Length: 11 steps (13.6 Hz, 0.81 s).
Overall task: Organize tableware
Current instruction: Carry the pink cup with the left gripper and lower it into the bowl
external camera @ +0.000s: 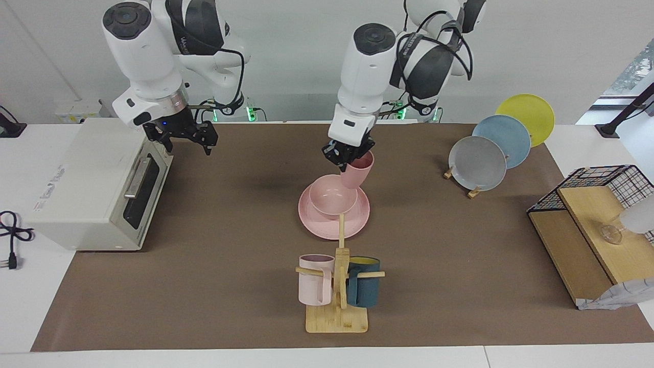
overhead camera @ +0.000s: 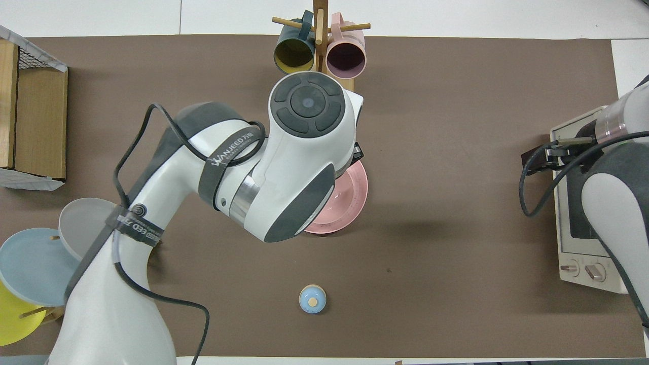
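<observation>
The pink plate [external camera: 327,225] lies at the table's middle with the pink bowl [external camera: 332,197] on it. My left gripper [external camera: 347,158] is shut on the rim of the pink tumbler cup [external camera: 357,171] and holds it tilted over the bowl's edge, its base close to the bowl's rim. In the overhead view the left arm hides the cup and part of the bowl; only part of the plate [overhead camera: 350,203] shows. My right gripper [external camera: 180,139] hangs open and empty over the toaster oven's [external camera: 92,189] door edge and is moving.
A wooden mug tree [external camera: 338,286] with a pale pink mug [external camera: 315,279] and a teal mug [external camera: 364,289] stands just beside the plate, farther from the robots. Grey [external camera: 477,163], blue [external camera: 503,140] and yellow [external camera: 529,115] plates stand in a rack. A wire-and-wood shelf [external camera: 587,230] and a small blue knob [overhead camera: 312,298] also stand on the table.
</observation>
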### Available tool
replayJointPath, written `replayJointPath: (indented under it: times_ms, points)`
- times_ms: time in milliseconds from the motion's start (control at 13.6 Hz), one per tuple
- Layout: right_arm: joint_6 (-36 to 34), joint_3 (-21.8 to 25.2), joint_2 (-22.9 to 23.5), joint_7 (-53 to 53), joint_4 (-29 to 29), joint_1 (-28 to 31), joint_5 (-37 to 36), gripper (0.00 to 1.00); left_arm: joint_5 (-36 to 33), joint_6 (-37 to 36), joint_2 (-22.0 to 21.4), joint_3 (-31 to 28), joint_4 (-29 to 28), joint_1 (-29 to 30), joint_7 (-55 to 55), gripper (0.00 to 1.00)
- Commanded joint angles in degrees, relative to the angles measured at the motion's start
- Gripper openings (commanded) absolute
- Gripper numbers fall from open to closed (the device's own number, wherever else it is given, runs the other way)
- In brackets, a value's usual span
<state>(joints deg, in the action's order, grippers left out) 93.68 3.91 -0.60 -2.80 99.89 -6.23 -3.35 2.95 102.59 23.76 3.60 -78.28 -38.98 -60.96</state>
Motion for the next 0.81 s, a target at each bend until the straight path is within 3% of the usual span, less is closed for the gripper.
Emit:
replayJointPath:
  times_ms: [0, 293, 733]
  points:
    - [1.68, -0.04, -2.83, 1.74, 3.83, 0.78, 0.89, 1.0, -1.01, 3.14, 0.49, -1.14, -3.37, -2.06, -1.53, 0.0]
    - [1.68, 0.31, -2.65, 2.27, 3.12, 0.95, 0.89, 1.0, -1.63, 6.46, 3.49, -1.05, -4.33, -2.24, -2.23, 0.0]
    - [1.59, 0.05, -2.56, 2.36, 3.03, 2.98, 0.8, 1.0, -1.71, 9.73, 4.63, -1.05, -5.92, -2.06, -1.71, 0.0]
